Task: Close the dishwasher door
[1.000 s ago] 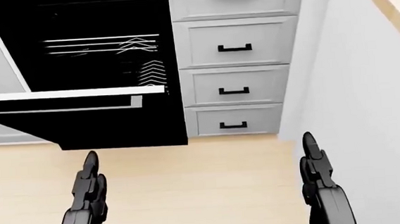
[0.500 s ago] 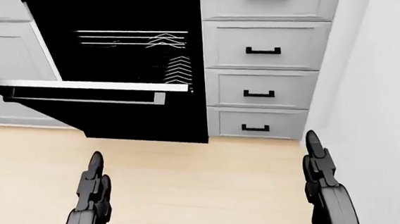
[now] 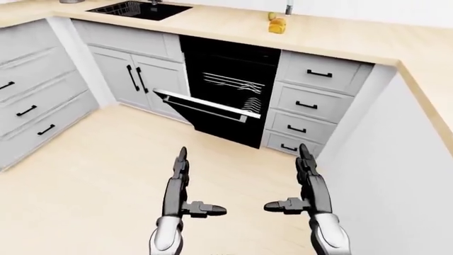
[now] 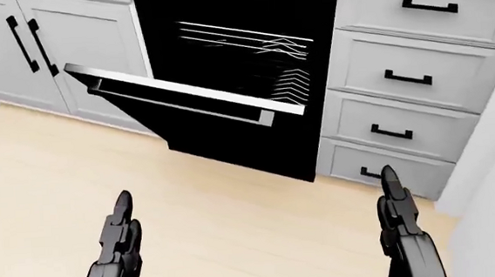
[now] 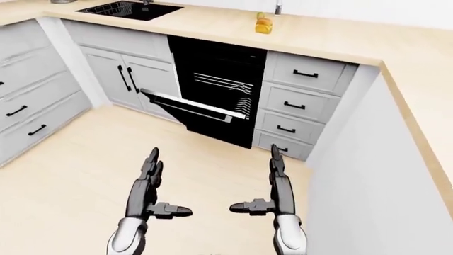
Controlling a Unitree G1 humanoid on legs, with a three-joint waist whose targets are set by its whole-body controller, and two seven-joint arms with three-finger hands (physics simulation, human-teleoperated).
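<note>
The dishwasher point(image 3: 230, 79) is a black opening under the wooden counter, with wire racks point(image 4: 250, 46) showing inside. Its black door point(image 4: 183, 94), edged in silver, hangs partly lowered and tilts out toward me. My left hand point(image 3: 185, 186) and right hand point(image 3: 303, 183) are held up at the bottom of the eye views, fingers straight and open, thumbs pointing inward. Both hold nothing and stay well short of the door, over the floor.
A stack of grey drawers point(image 3: 308, 106) stands right of the dishwasher, and cabinet doors point(image 3: 134, 79) stand left of it. A white counter wall point(image 3: 382, 175) runs close along my right. More drawers point(image 3: 35, 101) line the left. A sink point(image 3: 138, 9) and a yellow item point(image 3: 278, 24) are on the counter.
The whole head view has shifted: the dishwasher and drawers slid to the right and turned in the picture, so the camera has moved. Both hands keep their open pose.
</note>
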